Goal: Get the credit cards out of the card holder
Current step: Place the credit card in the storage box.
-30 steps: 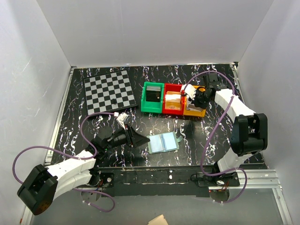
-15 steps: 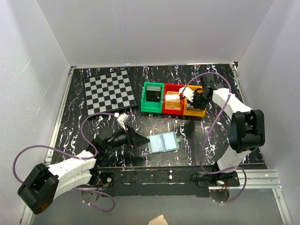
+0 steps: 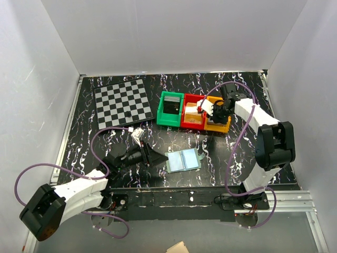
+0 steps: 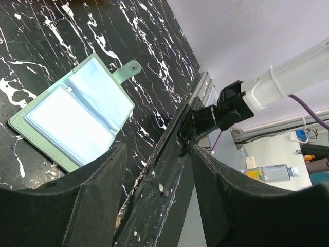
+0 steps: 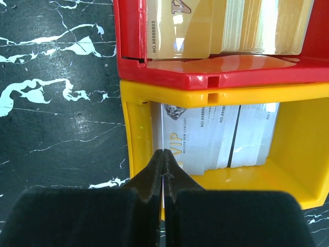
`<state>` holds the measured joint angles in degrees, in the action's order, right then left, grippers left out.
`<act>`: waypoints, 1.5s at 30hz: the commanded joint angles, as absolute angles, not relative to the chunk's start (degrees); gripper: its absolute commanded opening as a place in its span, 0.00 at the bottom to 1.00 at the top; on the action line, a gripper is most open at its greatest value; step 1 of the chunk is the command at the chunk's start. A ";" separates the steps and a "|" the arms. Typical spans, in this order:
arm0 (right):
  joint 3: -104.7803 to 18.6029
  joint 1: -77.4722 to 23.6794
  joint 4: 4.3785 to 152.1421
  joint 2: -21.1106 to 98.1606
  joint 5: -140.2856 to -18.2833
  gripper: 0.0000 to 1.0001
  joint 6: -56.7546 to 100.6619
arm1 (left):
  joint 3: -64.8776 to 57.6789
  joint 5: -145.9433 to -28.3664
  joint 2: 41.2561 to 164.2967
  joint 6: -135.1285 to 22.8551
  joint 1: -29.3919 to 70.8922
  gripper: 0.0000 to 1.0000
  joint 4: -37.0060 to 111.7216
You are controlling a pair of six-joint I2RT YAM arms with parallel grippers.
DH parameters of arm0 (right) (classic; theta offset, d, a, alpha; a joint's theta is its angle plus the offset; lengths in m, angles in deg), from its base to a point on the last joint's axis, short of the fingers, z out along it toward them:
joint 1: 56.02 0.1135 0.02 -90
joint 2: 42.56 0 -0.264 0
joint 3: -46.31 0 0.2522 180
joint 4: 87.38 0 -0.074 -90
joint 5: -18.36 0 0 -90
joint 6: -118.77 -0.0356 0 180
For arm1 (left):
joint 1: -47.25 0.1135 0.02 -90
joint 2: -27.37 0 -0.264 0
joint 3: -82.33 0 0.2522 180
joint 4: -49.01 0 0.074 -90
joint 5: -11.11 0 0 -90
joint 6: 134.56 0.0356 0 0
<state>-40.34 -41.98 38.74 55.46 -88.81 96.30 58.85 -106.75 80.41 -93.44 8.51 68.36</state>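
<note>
The card holder (image 3: 182, 159) lies open on the table, sage-green outside with a snap tab and light blue pockets facing up. It also shows in the left wrist view (image 4: 77, 110). I cannot make out any cards in its pockets. My left gripper (image 3: 151, 156) is open and empty, just left of the holder, above the table. My right gripper (image 3: 212, 113) is shut, with nothing visible between its fingers, and hangs over the yellow bin (image 5: 134, 139). Silver credit cards (image 5: 205, 136) lie in that bin.
Green (image 3: 170, 109), red (image 3: 192, 117) and yellow (image 3: 218, 125) bins stand in a row behind the holder. The red bin holds gold cards (image 5: 180, 28) and the green one holds dark cards. A checkerboard (image 3: 122, 100) lies at the back left.
My right gripper has moved a little left and lower over the yellow bin. The left arm and the card holder have not moved.
</note>
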 commanded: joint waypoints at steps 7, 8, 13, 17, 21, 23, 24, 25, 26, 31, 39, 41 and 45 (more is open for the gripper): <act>-44.62 -42.22 37.28 58.52 -90.72 0.01 98.11 | 59.96 -106.67 79.84 -92.98 8.14 0.52 69.18; -44.71 -42.22 37.20 58.78 -90.72 0.01 97.94 | 59.96 -106.58 79.93 -92.98 8.05 0.52 69.18; -45.06 -42.75 37.99 59.83 -91.06 0.01 95.83 | 59.96 -106.67 80.19 -92.98 8.05 0.53 69.35; -45.06 -42.84 38.51 60.71 -90.37 0.01 95.57 | 60.31 -106.49 80.19 -92.81 8.05 0.52 69.27; -45.59 -42.84 39.83 60.98 -89.05 0.01 94.78 | 60.31 -106.32 80.10 -92.81 8.05 0.52 69.18; -46.11 -43.01 40.01 60.98 -88.87 0.01 94.60 | 60.40 -106.40 80.45 -92.81 8.05 0.53 69.35; -46.29 -43.02 40.10 61.07 -88.70 0.01 94.69 | 60.31 -106.58 80.54 -92.81 7.96 0.52 69.44; -46.55 -43.02 40.10 61.07 -88.52 0.01 94.60 | 60.31 -106.67 80.63 -92.90 8.05 0.52 69.53; -46.64 -43.19 40.53 60.89 -88.34 0.01 94.51 | 60.31 -106.67 80.54 -92.98 8.05 0.52 69.53; -47.08 -43.45 41.76 60.63 -87.03 0.01 93.72 | 60.40 -106.40 79.93 -92.81 7.88 0.52 69.00; -46.65 -43.81 41.33 60.89 -87.55 0.01 93.28 | 60.84 -106.23 79.23 -92.81 7.87 0.52 68.39; -46.30 -43.81 41.24 61.07 -88.08 0.01 92.76 | 60.75 -106.23 79.23 -92.72 7.79 0.52 68.30; -45.07 -43.81 42.72 61.16 -86.77 0.01 91.44 | 60.66 -106.14 79.14 -92.72 7.70 0.53 68.13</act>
<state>-44.95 -43.31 40.03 59.83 -87.85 91.99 60.41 -106.71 80.08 -93.42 8.05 68.44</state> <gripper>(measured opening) 0.022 0.523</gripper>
